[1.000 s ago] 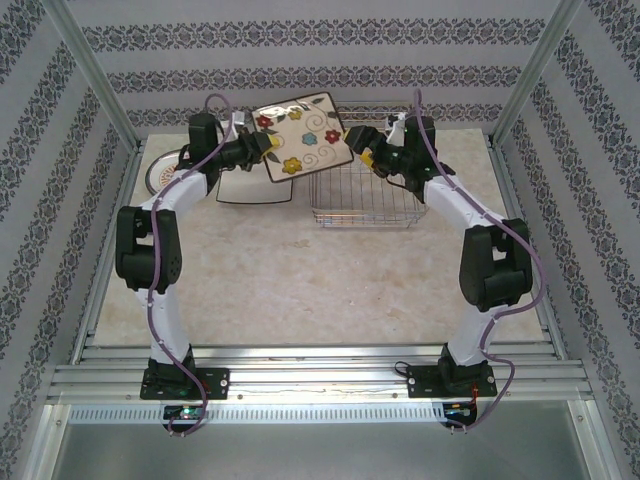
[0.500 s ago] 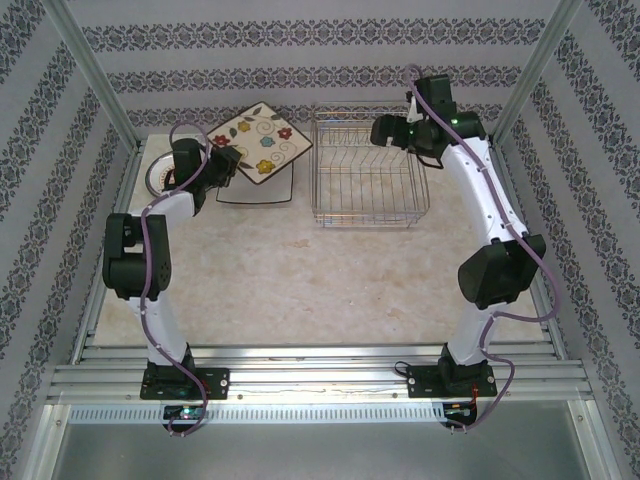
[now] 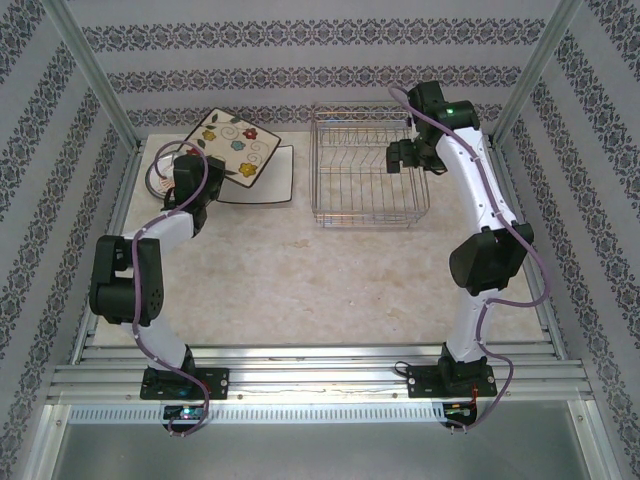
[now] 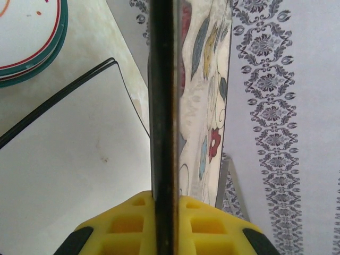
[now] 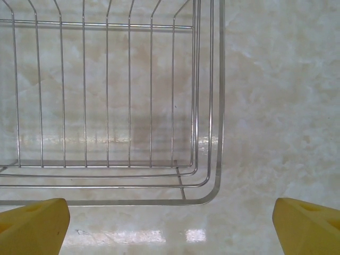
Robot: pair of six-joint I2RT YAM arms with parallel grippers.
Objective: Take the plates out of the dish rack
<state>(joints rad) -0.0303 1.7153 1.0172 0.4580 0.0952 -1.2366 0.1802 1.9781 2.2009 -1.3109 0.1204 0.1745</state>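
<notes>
My left gripper (image 3: 210,166) is clamped on the dark rim of a square cream plate with a flower print (image 3: 236,142). In my left wrist view its yellow fingers (image 4: 133,218) pinch the plate from both sides, and the plate runs edge-on up the middle. I hold it tilted at the far left of the cream marbled table (image 3: 300,270), over a second square cream plate with a dark edge (image 3: 265,182) that lies flat; whether the two touch I cannot tell. A stack of small round white plates with coloured rims (image 4: 26,37) lies just left of the flat one. My right gripper (image 3: 395,157) hangs over the right side of the silver wire dish rack (image 3: 360,190), jaws spread wide and grasping nothing
</notes>
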